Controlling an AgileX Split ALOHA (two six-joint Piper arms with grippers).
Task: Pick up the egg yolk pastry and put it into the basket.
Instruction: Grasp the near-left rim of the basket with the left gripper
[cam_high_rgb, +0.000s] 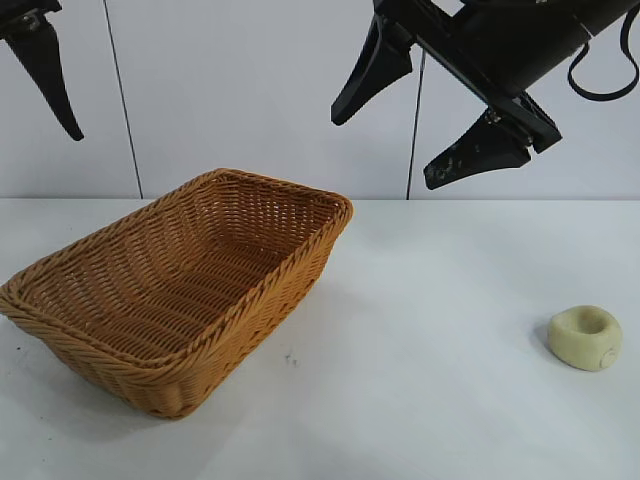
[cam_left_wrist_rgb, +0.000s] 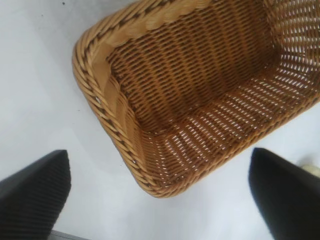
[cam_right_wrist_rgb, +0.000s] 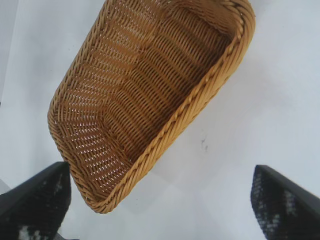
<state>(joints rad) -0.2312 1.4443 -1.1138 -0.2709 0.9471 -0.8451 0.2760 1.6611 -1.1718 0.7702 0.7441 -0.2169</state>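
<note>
Egg yolk pastry (cam_high_rgb: 585, 338) alone on the tabletop (cam_high_rgb: 430, 400), both grippers spread and empty above

Pastry sits near the tabletop's right edge, well apart from the basket (cam_high_rgb: 150, 340), which stands slantwise toward the left edge with nothing seen inside it. Right gripper (cam_high_rgb: 415, 125) hangs in the air above the tabletop's back edge, between basket and pastry, jaws wide apart. Left gripper (cam_left_wrist_rgb: 160, 195) hovers over the basket's end, jaws likewise wide, only one finger (cam_high_rgb: 45, 70) showing in the exterior view's upper left corner
</note>
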